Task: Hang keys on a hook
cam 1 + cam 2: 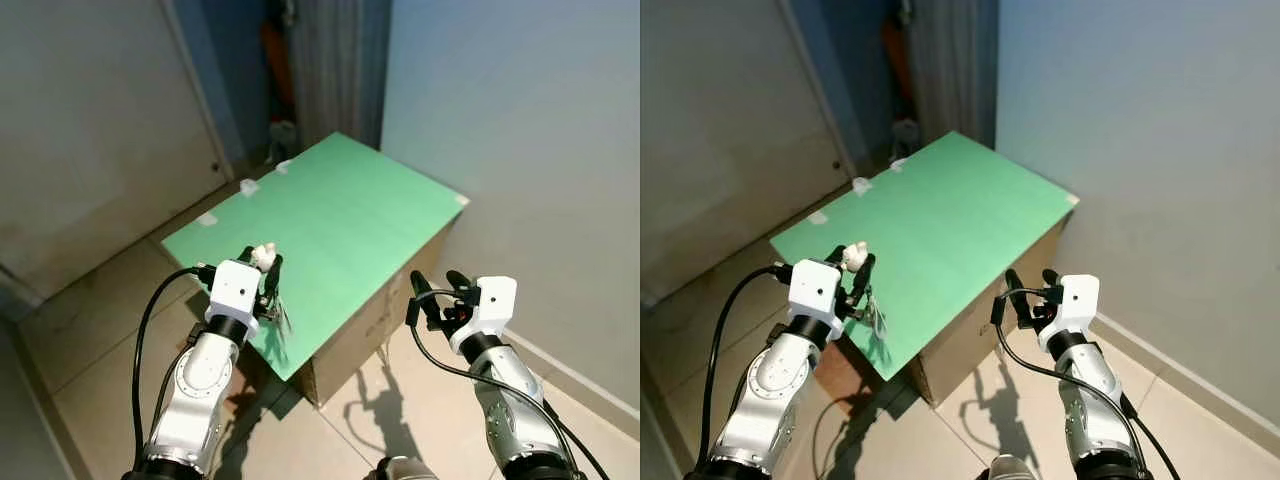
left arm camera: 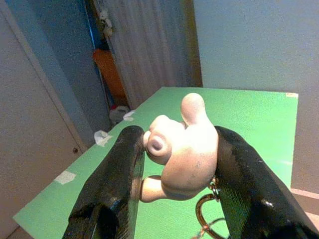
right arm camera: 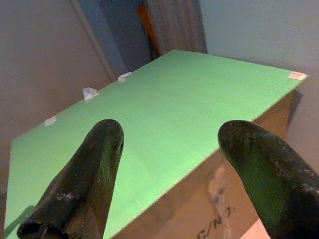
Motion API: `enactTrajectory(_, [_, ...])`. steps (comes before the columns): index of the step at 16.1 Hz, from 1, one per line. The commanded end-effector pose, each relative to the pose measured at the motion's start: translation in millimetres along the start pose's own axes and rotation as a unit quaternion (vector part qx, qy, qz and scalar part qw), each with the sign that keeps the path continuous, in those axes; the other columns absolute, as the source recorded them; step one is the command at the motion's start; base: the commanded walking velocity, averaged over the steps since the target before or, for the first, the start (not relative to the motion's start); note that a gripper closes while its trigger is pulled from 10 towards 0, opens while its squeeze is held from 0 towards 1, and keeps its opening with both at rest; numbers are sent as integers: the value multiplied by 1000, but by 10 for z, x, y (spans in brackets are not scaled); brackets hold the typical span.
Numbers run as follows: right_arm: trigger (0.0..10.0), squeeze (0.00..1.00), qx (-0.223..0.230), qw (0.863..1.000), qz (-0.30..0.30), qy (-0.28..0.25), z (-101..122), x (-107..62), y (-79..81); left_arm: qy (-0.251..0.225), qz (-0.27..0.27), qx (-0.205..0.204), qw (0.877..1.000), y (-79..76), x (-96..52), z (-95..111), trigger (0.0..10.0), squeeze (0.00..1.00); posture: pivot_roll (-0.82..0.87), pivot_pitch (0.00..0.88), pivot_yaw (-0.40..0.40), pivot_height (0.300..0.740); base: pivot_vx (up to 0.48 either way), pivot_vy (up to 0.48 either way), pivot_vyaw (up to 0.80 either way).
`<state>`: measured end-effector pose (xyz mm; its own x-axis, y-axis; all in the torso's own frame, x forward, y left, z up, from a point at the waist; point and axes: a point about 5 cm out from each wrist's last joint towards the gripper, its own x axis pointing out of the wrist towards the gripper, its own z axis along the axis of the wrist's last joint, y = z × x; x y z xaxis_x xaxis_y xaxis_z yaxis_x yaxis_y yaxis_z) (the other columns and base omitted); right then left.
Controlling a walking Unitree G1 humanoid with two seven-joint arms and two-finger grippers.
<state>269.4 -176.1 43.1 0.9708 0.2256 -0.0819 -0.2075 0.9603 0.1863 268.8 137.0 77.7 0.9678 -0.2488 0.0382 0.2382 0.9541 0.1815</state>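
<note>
My left gripper (image 1: 262, 262) is shut on a pale figurine keychain (image 2: 180, 147) above the near left corner of the green board (image 1: 340, 225). A metal ring (image 2: 205, 215) and keys (image 1: 281, 315) dangle below the figurine. My right gripper (image 1: 437, 288) stands open and empty, off the board's near right edge and above the floor. In the right wrist view its two black fingers (image 3: 79, 179) frame the green board (image 3: 164, 114).
The green board tops a cardboard box (image 1: 365, 330) standing in a corner. A pale blue wall (image 1: 520, 150) runs along the right. A light door (image 1: 90, 130) is at the left, and a curtain (image 1: 330, 60) hangs at the back. Tiled floor (image 1: 90, 370) surrounds the box.
</note>
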Motion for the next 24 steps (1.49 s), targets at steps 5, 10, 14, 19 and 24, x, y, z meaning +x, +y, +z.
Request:
enactTrajectory(5, [10000, 0, -12, 1000, -6, 2, 8, 32, 10, -9, -12, 16, 1000, 4, 26, 29, 0, 0, -209, 0, 107, 736, 0, 0, -578])
enactTrajectory(10, [10000, 0, -16, 1000, -5, 9, -25, 30, 25, -12, -12, 19, 1000, 11, 25, 40, 0, 0, -206, 0, 108, 736, 0, 0, 0])
enactTrajectory(14, [10000, 0, -16, 1000, -6, 10, -30, 35, 27, -19, -16, 25, 999, 1, 46, 71, 0, 20, -208, 0, 110, 736, 0, -231, 0])
enactTrajectory(19, [10000, 0, -19, 1000, -8, 11, -36, 25, 13, -21, -23, 27, 999, -10, 56, 81, 0, 4, -215, 0, 114, 736, 0, -458, 0])
enactTrajectory(24, [10000, 0, -21, 1000, -7, 9, -35, 17, 13, -24, -25, 19, 999, -26, 60, 82, 0, 0, -217, 0, 112, 736, 0, -364, 0])
